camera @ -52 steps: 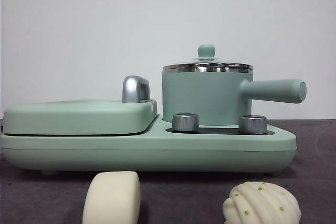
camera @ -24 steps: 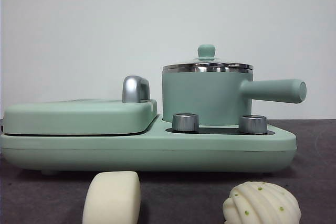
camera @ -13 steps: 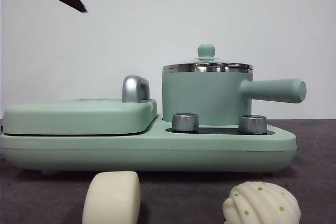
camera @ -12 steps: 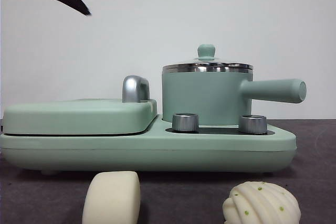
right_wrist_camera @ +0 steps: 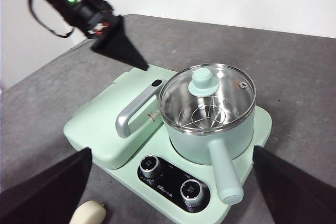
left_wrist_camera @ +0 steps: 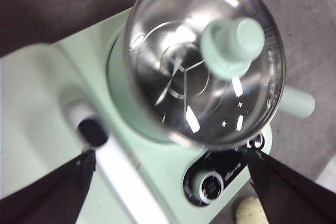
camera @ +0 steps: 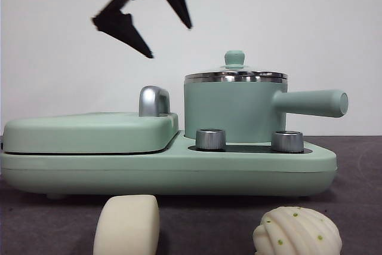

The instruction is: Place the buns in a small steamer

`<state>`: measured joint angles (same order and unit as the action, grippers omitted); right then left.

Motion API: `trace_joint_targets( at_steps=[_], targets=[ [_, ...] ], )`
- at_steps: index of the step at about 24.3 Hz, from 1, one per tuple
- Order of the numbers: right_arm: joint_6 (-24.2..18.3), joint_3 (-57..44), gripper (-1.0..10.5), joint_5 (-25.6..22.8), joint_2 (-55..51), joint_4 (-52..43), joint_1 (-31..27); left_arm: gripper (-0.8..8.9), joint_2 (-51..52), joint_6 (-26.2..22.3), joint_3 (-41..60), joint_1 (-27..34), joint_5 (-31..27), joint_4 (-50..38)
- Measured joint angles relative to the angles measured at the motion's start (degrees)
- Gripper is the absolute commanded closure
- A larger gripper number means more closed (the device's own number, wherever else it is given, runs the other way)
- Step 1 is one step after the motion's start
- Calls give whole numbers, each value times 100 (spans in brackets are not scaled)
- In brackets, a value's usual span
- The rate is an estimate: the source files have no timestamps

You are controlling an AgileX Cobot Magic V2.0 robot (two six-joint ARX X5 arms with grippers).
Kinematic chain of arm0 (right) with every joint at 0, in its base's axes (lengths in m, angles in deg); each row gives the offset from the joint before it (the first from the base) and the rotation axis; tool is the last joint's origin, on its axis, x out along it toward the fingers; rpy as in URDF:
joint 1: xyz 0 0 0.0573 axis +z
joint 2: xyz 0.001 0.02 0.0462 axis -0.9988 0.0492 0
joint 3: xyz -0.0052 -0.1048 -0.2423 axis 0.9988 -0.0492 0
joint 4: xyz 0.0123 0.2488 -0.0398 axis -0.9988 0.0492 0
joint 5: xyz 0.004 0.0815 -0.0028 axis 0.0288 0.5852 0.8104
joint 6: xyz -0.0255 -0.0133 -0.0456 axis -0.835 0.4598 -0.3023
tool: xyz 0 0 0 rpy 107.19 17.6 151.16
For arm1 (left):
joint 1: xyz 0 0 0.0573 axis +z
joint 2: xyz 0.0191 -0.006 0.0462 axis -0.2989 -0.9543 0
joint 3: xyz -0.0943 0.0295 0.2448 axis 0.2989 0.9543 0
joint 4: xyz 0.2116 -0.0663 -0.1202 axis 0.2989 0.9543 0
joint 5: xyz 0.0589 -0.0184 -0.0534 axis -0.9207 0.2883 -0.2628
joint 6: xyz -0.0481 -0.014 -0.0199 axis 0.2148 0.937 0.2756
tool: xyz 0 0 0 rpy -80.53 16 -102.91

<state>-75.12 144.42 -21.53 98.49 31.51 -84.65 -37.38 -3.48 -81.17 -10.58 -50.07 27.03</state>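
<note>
Right wrist view: the small steamer (right_wrist_camera: 209, 109), glass lid (right_wrist_camera: 207, 97) on, holds only a steel rack. The smooth bun (camera: 127, 225) and ridged, green-dotted bun (camera: 297, 231) lie on the bench (camera: 358, 219). Left gripper (camera: 164, 34) hovers spread above; the right gripper (right_wrist_camera: 168, 182) seems parted too.

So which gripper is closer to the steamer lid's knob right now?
Left. The left gripper hangs open above and to the left of the steamer, its wrist view looking down at a slant on the lid knob. The right gripper is open too, farther back, seeing the whole cooker.
</note>
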Motion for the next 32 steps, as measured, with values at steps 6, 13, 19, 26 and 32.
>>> trace_joint_targets(
  at_steps=[6, 13, 19, 26, 32],
  targets=[
    [2, 0, 459, 0, 0, 2, 0, 345, -909, -37, -1563, -306, -254, 599],
    [4, 0, 459, -2, 0, 0, 0, 347, -1346, -111, -2393, -643, -422, 608],
    [9, 0, 459, -2, 0, 2, 0, 349, -1349, -597, -2393, -1032, -1056, 435],
    [11, 0, 459, -2, 0, 7, 0, 350, -1447, -682, -2396, -1139, -1099, 107],
    [11, 0, 459, -2, 0, 157, 0, 358, -1849, -682, -2398, -1139, -1099, 125]
  ],
)
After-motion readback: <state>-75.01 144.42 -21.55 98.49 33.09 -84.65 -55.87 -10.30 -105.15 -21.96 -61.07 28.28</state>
